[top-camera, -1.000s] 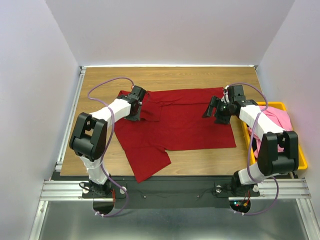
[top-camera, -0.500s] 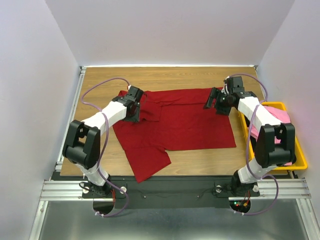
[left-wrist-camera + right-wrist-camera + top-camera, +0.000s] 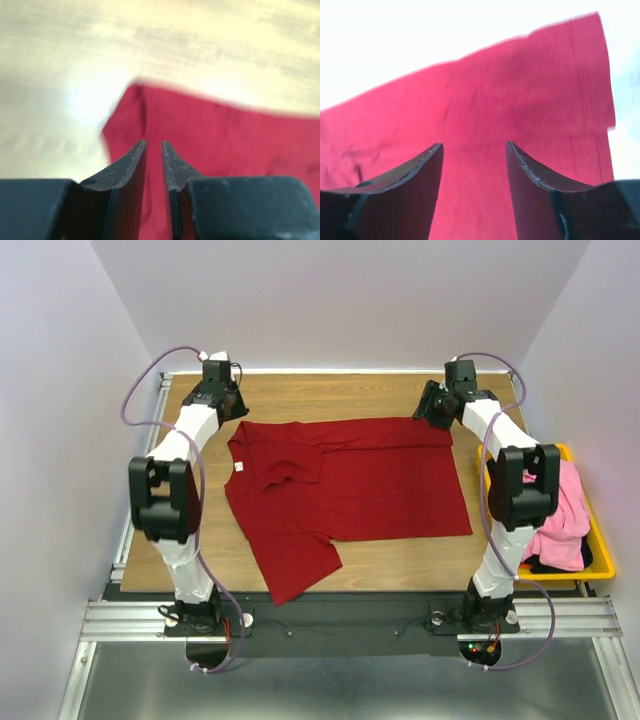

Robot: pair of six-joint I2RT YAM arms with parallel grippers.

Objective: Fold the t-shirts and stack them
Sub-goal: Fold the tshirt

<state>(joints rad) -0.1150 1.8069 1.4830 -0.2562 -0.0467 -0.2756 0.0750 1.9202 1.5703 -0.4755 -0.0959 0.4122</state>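
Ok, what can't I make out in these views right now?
- Top view: the right arm covers part of the yellow bin, and what lies under the pink shirt is hidden.
- Left wrist: motion blur smears the edge of the red t-shirt.
- Right wrist: glare whites out the table beyond the shirt.

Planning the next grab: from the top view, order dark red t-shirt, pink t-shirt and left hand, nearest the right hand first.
1. dark red t-shirt, far right corner by the right hand.
2. pink t-shirt, in the yellow bin, right side.
3. left hand, far left corner.
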